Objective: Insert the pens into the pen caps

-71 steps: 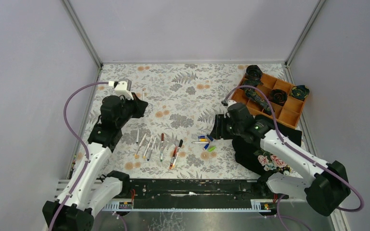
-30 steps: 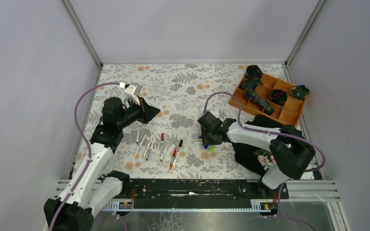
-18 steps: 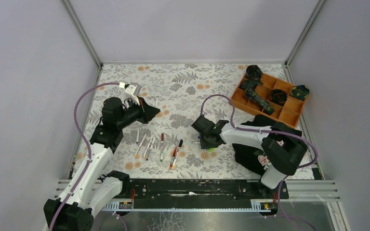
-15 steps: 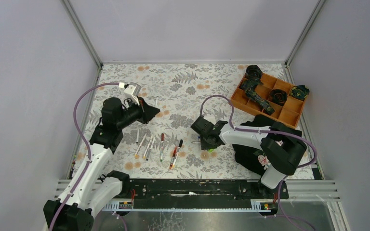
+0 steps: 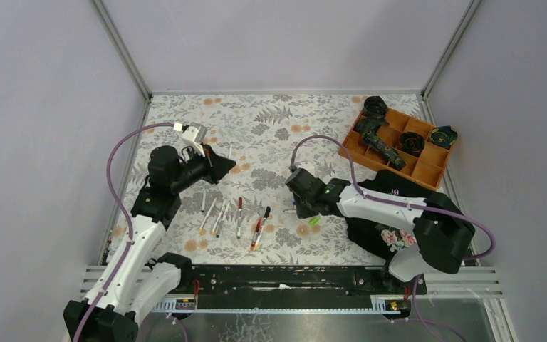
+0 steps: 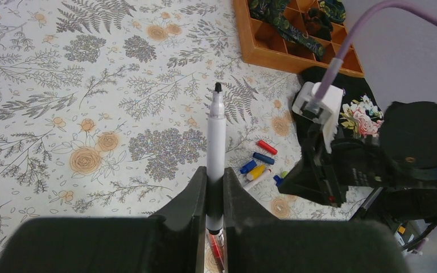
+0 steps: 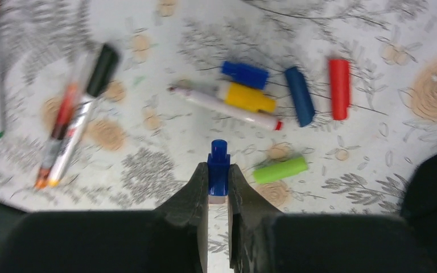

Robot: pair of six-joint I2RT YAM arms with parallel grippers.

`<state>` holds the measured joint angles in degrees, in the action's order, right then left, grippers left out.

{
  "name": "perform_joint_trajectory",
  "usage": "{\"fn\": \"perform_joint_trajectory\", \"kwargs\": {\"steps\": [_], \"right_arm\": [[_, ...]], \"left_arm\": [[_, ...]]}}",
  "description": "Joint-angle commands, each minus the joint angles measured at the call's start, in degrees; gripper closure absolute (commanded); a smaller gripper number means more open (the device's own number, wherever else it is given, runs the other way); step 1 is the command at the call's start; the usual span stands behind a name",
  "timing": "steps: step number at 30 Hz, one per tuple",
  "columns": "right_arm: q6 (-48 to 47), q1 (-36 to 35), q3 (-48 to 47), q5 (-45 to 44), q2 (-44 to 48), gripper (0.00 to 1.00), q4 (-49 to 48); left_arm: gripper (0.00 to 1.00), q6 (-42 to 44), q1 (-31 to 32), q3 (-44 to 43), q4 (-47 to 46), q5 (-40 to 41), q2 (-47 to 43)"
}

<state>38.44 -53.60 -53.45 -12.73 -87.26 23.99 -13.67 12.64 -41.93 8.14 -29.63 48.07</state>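
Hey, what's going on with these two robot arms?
The left end effector is shut on a white pen, black tip pointing away, above the floral table. The right end effector pinches a blue cap, close to a green cap and a red cap. More pens lie in a row on the table. Pen and cap are not joined yet.

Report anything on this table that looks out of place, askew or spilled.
Nothing looks spilled or broken. One white pen lies among the loose caps, beside the yellow one, apart from the row of pens. A black floral cloth lies beneath the right arm, and the orange tray sits askew to the table.
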Motion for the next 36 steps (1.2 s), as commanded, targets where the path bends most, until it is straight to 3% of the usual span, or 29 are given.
{"fn": "perform_joint_trajectory", "kwargs": {"steps": [1, 8, 14, 16, 22, 25, 28, 36], "right_arm": [[-10.73, -3.92, -1.86, 8.64, 2.44, 1.0, -2.04], [-14.91, -12.93, -2.17, 11.51, -3.23, 1.0, -2.64], [-16.87, -14.92, -2.28, 13.69, -5.92, 1.0, -3.67], [-16.82, -14.99, -2.24, 12.33, -6.31, 0.9, -3.0], [-16.19, -15.04, -1.96, 9.78, -4.17, 0.48, -2.17], [-14.55, -15.09, -2.54, 9.46, -2.82, 0.38, -1.24], [-11.58, -15.81, -3.86, 8.85, -1.52, 0.38, -0.27], [-0.77, -18.07, -2.28, 11.13, -1.71, 0.53, -4.85]], "left_arm": [[1.0, -0.65, -0.35, 0.72, -4.27, -0.19, -1.13], [1.0, -0.65, -0.3, 0.89, -4.14, 0.47, -1.51], [1.0, -0.4, -0.39, 0.89, -3.37, 1.55, -2.39], [1.0, -0.31, -0.29, 1.01, -3.33, 1.72, -2.63], [1.0, -0.3, -0.33, 1.08, -3.4, 1.79, -2.99], [1.0, -0.3, -0.33, 1.12, -3.35, 1.77, -3.23], [1.0, -0.3, -0.33, 1.15, -3.31, 2.22, -3.74], [1.0, -0.56, -0.34, 1.07, -3.26, 2.39, -3.87]]}}
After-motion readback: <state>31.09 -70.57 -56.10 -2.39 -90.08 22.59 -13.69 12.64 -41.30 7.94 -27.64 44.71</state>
